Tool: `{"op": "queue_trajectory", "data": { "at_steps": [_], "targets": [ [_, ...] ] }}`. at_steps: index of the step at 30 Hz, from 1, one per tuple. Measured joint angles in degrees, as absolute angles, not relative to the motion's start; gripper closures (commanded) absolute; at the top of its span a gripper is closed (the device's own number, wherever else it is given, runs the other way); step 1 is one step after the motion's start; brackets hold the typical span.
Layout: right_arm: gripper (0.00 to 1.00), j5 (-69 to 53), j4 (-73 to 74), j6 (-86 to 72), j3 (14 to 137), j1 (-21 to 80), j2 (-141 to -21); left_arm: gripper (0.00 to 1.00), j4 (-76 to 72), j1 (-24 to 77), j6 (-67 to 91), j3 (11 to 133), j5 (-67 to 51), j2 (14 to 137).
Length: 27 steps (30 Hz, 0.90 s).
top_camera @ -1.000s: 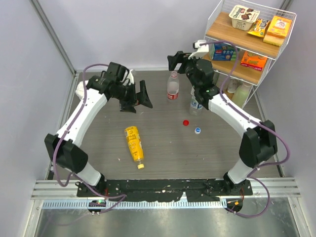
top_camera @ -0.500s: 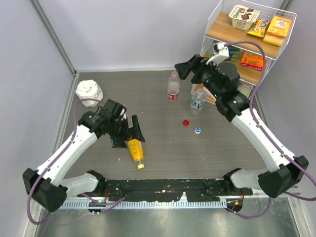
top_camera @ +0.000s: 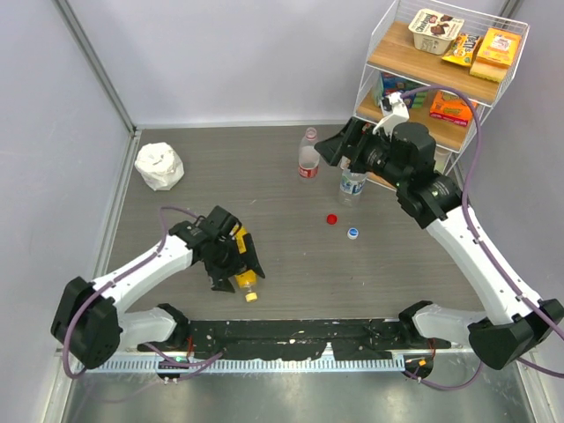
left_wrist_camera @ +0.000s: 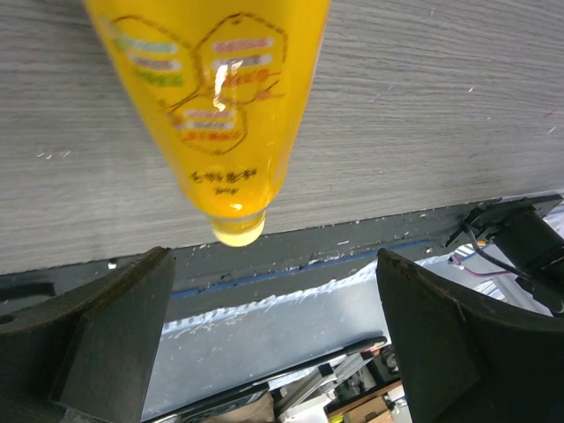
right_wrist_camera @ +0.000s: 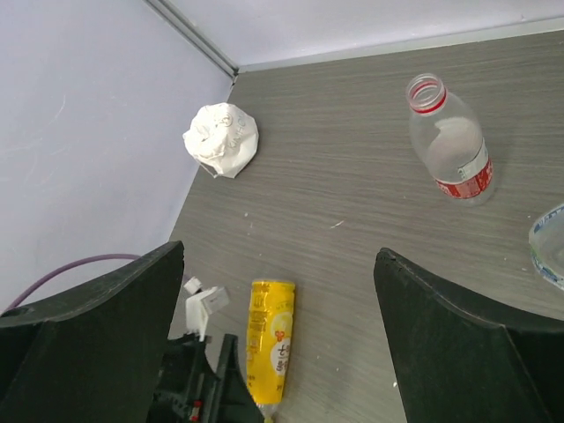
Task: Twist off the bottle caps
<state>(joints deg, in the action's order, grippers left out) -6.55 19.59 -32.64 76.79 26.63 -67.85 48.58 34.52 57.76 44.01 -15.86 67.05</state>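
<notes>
Near the counter's (top_camera: pixel 282 189) front edge, left jaws stand spread over the lying yellow bottle (left_wrist_camera: pixel 211 97); right jaws spread, empty, above small bottle (top_camera: pixel 352 186).

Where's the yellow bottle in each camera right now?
Top external: yellow bottle lying near-left of centre, under the left hand.
Left wrist: bottle top centre, neck end down.
Right wrist: bottle bottom centre.
Shared landmark: crumpled white wad, top and right wrist views only.

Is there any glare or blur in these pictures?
Left wrist view: a white glare streak on the yellow bottle, and the camera's own dark fingers look soft. Right wrist view: fingers soft too, table sharp. Top view: even light, faint shadows.
</notes>
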Motion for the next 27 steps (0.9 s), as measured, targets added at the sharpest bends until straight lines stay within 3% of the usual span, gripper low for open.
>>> {"op": "queue_trajectory", "data": {
  "at_steps": [11,27],
  "targets": [
    [0.07,-4.89,27.7,-36.1,79.64,26.09,-65.36,0.0,36.27,43.92,61.1,46.46,-15.86,82.0],
    [0.07,-9.34,33.08,-38.09,84.16,21.96,-67.07,0.0,33.36,46.57,54.85,68.27,-17.17,100.82]
  ]
}}
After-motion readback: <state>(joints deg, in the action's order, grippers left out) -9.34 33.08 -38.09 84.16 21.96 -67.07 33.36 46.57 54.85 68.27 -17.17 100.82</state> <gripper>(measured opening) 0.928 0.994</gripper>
